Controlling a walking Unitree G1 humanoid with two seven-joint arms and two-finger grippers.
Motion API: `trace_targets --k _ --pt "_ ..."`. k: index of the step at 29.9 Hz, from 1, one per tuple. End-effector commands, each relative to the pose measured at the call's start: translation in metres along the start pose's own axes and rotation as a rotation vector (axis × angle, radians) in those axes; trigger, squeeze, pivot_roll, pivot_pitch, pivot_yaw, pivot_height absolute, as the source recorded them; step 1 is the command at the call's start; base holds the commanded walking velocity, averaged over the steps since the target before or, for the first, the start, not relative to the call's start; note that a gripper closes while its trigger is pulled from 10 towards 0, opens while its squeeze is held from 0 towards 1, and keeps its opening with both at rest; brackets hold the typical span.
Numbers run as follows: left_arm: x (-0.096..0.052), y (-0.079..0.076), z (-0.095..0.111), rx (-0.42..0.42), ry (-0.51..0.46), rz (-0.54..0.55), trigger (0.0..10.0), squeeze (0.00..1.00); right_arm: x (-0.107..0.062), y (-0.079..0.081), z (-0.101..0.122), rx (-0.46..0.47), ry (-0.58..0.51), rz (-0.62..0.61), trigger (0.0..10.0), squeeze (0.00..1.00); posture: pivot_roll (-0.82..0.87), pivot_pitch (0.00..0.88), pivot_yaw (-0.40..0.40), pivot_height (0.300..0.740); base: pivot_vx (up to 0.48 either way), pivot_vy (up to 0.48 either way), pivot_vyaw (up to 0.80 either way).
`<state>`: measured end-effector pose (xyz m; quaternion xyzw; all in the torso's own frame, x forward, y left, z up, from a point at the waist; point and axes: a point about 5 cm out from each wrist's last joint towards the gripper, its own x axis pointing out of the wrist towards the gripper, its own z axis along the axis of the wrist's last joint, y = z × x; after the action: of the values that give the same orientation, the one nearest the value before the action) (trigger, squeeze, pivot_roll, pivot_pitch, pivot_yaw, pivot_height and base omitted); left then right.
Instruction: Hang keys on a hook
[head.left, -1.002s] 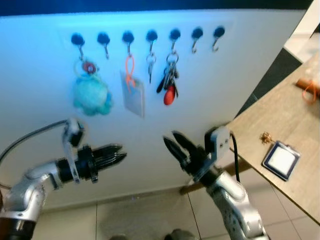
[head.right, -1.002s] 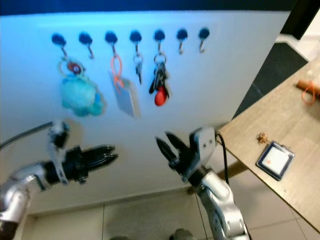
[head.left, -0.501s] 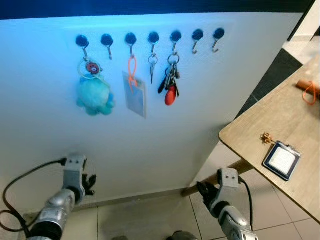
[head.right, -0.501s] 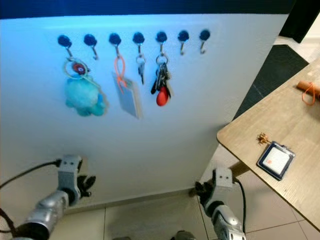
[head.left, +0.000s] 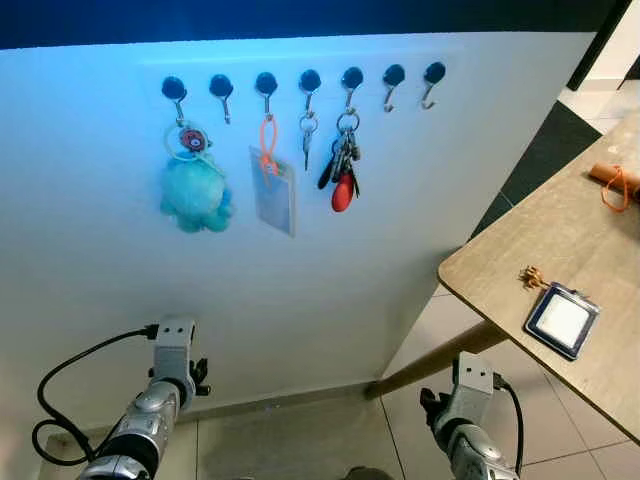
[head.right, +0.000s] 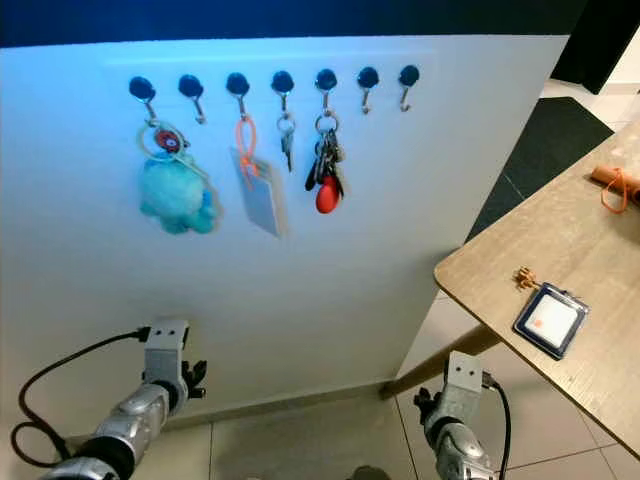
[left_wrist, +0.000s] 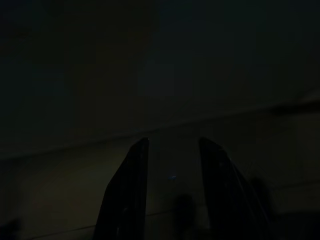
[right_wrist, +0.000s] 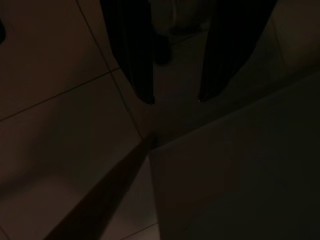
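Note:
A bunch of keys with a red fob (head.left: 342, 172) hangs on the fifth hook (head.left: 351, 80) of a row on the white wall. A single key (head.left: 306, 135) hangs on the hook beside it. Both arms hang low in front of the wall: the left arm (head.left: 150, 400) and the right arm (head.left: 468, 410). In the dark left wrist view, my left gripper (left_wrist: 172, 143) is open with nothing between its fingers. My right gripper (right_wrist: 175, 99) is open too, pointing at the tiled floor by the foot of the wall.
A teal plush toy (head.left: 195, 192) and an orange lanyard with a card (head.left: 272, 185) hang on other hooks. The two rightmost hooks (head.left: 432, 82) are bare. A wooden table (head.left: 500, 250) at the right holds a badge holder (head.left: 563, 320), a small gold trinket (head.left: 531, 276) and an orange loop (head.left: 618, 187).
Both arms have dropped from chest height in front of the wall to hanging low near the floor. The camera has shifted slightly; the hung things have not moved.

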<state>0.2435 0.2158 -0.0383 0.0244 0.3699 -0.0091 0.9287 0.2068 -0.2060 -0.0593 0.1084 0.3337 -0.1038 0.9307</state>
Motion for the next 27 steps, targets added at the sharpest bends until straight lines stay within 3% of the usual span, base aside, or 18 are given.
trace_targets --k 1,8,14,22,27 --pt "0.001 -0.004 -0.003 0.023 0.012 -0.001 10.0 0.0 -0.001 -0.005 -0.002 0.003 0.002 -0.023 10.0 0.0 0.01 0.024 -0.005 0.74 0.0 0.0 0.0" --pt "0.001 -0.006 -0.007 0.071 0.022 -0.009 10.0 0.0 -0.003 -0.005 -0.012 0.018 0.032 -0.005 10.0 0.0 0.02 0.02 0.001 0.74 0.0 0.0 0.0" --pt "0.001 -0.012 -0.012 0.082 0.036 -0.038 10.0 0.0 -0.003 0.001 -0.019 0.104 0.055 0.022 10.0 0.0 0.02 0.015 -0.002 0.74 0.0 0.0 0.0" --pt "0.0 -0.014 -0.017 0.079 0.048 -0.064 10.0 0.0 -0.003 0.004 -0.019 0.063 0.055 0.048 10.0 0.0 0.02 0.009 -0.002 0.74 0.0 0.0 0.0" --pt "0.0 -0.011 -0.019 0.08 0.046 -0.019 10.0 0.0 -0.003 -0.001 -0.018 0.032 0.056 0.008 10.0 0.0 0.02 0.005 -0.003 0.74 0.0 0.0 0.0"
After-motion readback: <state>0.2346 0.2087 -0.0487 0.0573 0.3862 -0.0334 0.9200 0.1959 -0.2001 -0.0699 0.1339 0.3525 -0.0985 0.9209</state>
